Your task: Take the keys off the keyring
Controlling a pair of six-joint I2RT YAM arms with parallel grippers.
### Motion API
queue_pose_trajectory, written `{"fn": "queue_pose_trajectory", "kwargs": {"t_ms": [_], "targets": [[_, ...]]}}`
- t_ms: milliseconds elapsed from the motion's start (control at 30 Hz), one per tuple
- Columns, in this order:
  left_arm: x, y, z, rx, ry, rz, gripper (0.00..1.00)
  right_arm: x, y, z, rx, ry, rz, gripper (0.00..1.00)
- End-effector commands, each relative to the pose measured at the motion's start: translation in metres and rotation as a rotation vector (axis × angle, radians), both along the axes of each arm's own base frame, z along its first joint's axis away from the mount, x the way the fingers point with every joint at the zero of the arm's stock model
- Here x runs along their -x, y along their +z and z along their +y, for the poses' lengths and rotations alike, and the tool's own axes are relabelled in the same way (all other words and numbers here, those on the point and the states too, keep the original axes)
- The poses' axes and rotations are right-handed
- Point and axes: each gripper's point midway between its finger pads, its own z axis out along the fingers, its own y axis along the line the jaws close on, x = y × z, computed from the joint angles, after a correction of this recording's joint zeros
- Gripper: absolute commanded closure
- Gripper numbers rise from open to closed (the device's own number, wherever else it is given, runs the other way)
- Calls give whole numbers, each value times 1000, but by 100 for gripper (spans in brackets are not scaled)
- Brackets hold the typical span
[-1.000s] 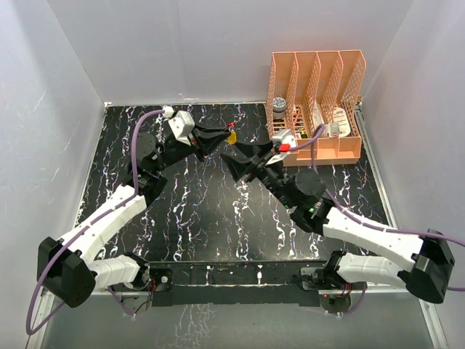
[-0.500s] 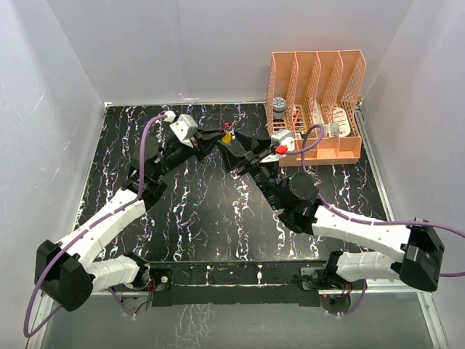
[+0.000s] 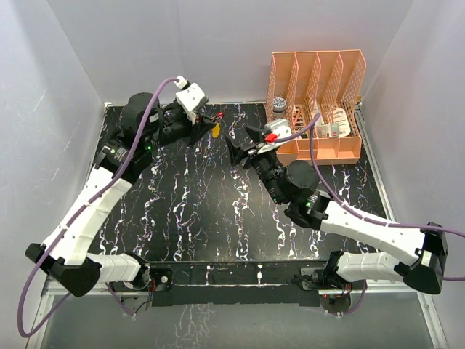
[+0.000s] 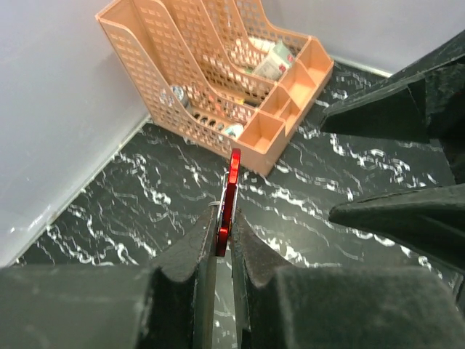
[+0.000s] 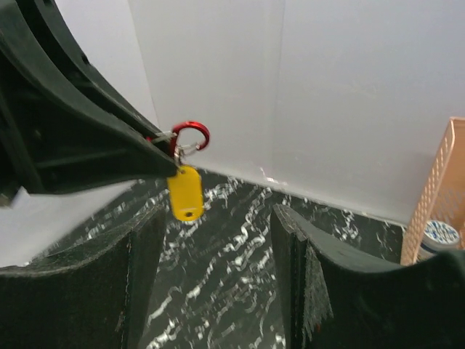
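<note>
My left gripper (image 3: 212, 122) is raised over the back of the table and shut on the dark red keyring (image 4: 229, 196), pinched edge-on between its fingers. In the right wrist view the keyring (image 5: 190, 137) sticks out past the left fingertips, and the yellow key (image 5: 185, 193) hangs from it on a thin wire loop. From above the key (image 3: 216, 130) shows as a small yellow spot. My right gripper (image 3: 238, 147) is open and empty, just right of and below the key, jaws facing it.
An orange mesh file organiser (image 3: 317, 105) with small items stands at the back right, close behind my right wrist. White walls enclose the black marbled table (image 3: 203, 211) on three sides.
My left arm has lifted and drawn back to the left, carrying the keyring and key higher. My right gripper has followed toward the back, staying open near the key.
</note>
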Motion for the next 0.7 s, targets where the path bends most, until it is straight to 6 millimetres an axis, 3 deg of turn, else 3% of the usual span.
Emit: {"fn": "queue_pose_trajectory", "kwargs": {"t_ms": [0,233,467,667], "targets": [[20,-48,21,-230,-4,186,100,7,2,-16,64,-22,44,42],[10,-81,43,-429,78,317,100,13,-16,-21,93,-1,73,43],[2,-71,42,-465,101,340,100,8,-59,2,93,45,98,41],[6,-70,41,-501,72,333,100,-1,-71,14,158,36,95,41]]}}
